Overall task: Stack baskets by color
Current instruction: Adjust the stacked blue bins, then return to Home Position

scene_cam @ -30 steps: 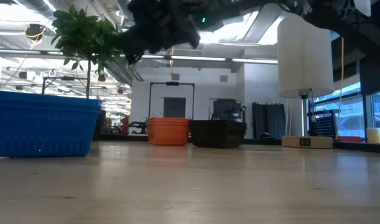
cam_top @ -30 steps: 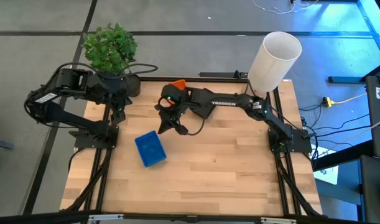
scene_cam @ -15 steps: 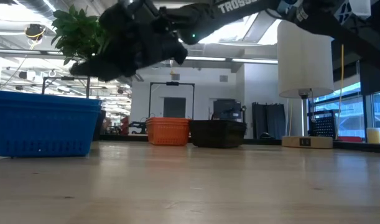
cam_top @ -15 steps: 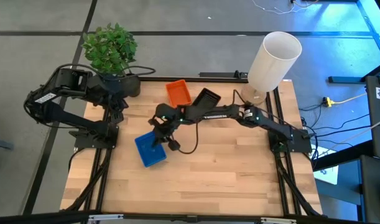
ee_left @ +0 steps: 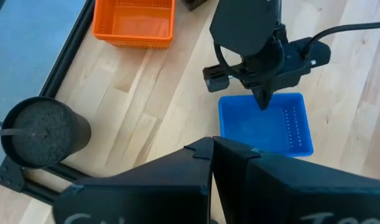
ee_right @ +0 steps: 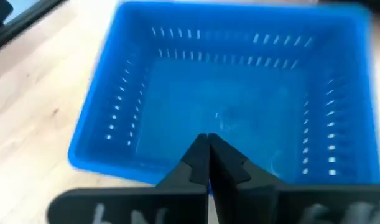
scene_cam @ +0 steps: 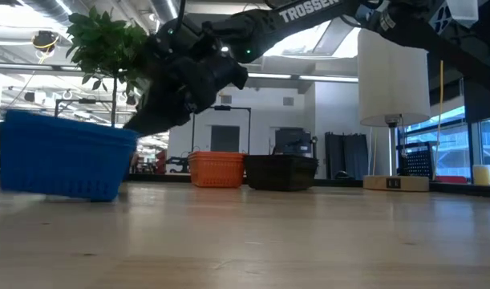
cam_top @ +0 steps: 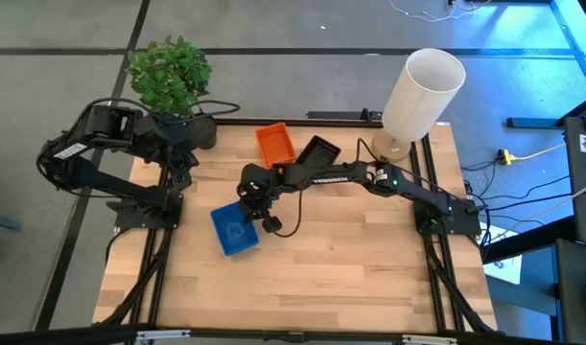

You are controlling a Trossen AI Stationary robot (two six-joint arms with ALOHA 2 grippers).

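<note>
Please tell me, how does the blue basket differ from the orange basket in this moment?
The blue basket lies near the table's middle; the orange basket sits toward the far edge, beside a black basket. In the low view the blue basket looks tilted, while the orange one sits flat. The shut right gripper reaches into the blue basket; nothing touches the orange one. Both are shallow, perforated and open side up.
</note>
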